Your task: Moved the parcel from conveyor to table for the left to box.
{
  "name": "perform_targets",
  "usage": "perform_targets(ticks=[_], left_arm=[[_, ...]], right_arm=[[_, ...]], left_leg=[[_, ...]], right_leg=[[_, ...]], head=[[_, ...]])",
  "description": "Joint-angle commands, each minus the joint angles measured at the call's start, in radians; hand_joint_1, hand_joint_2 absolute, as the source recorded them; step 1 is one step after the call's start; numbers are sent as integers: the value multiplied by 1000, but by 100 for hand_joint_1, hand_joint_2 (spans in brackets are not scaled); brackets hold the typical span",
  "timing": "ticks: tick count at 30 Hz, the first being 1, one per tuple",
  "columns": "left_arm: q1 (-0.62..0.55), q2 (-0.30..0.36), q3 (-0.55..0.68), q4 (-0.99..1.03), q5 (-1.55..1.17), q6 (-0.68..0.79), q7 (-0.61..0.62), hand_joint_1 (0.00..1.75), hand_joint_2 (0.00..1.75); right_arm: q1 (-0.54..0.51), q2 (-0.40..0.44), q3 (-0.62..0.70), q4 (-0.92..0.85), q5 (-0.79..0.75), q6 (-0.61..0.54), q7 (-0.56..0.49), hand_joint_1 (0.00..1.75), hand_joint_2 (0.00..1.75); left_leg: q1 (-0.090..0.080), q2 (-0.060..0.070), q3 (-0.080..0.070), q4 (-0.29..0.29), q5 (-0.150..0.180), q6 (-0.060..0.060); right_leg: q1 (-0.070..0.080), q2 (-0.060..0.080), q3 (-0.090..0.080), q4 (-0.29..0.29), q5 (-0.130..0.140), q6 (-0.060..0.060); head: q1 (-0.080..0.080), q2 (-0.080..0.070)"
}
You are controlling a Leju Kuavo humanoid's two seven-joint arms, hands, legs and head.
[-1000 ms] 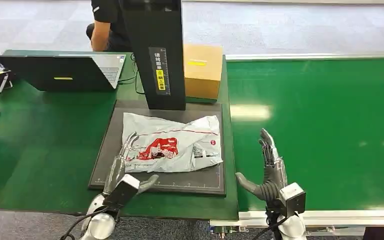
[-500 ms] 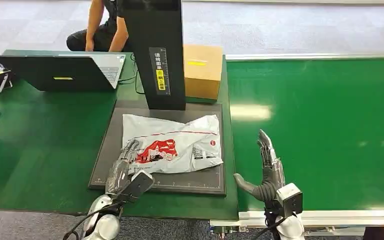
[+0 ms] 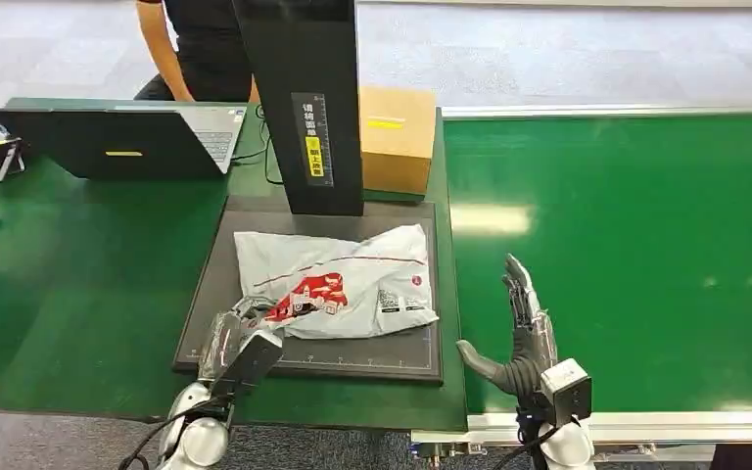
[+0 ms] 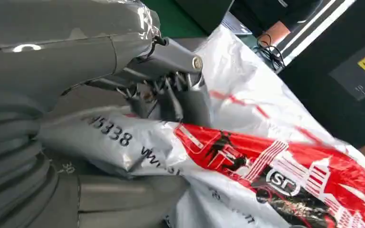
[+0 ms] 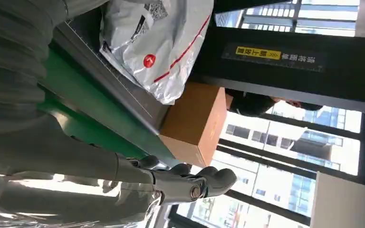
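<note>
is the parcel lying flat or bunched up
Mostly flat on the mat; the parcel is bunched at the corner the left hand grips.

High head view, two close wrist views (shared parcel).

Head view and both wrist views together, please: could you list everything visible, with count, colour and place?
parcel: one, white plastic bag with red print, lying on the mat
mat: one, dark grey, on the table below the black column
black column: one, with a yellow label, standing at the mat's far edge
cardboard box: one, brown, right of the column
laptop: one, dark, open on the table's far left
table: one, green top
conveyor: one, green belt, right of the table
person: one, in black, beyond the table
left hand: grips the parcel's near left corner
right hand: open, upright over the conveyor's near edge
</note>
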Motion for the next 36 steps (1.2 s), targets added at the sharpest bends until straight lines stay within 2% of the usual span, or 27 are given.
perform_targets(ticks=[1,9,16,20,25,31,36], left_arm=[[-6,3,52,55,68,-12,-15,175,175],[0,26,117,20,112,5,-30,175,175],[-3,59,194,-41,32,88,-27,175,175],[-7,67,293,-88,51,150,-79,175,175],[-37,107,389,-77,75,236,-136,175,175],[-100,135,531,-33,121,322,-159,175,175],[-138,133,638,4,188,366,-177,175,175]], right_arm=[[-1,6,-17,43,-2,-1,-5,0,175],[13,8,-30,24,-12,0,-4,0,175],[24,7,-31,20,-14,2,-3,0,175],[24,5,-31,24,-17,4,-4,0,175],[11,-5,-30,33,-27,7,-6,0,175],[2,-10,-30,32,-38,6,-6,0,175],[2,-14,-29,29,-45,2,-4,0,175]], left_leg=[[0,0,5,-4,1,0],[0,1,3,-2,0,0],[1,1,2,-1,0,0],[1,1,2,-1,0,0],[1,2,2,-1,0,0],[1,1,1,-1,0,0],[1,0,1,-1,0,0]], right_leg=[[1,0,5,-4,1,-2],[1,0,2,-2,0,-1],[1,0,1,-1,0,-1],[1,1,1,-1,0,-1],[1,1,1,-1,0,-1],[1,1,1,-1,0,-1],[1,0,2,-1,0,-1]], head=[[0,0],[0,0],[0,0],[0,0],[0,0],[0,0],[0,0]])
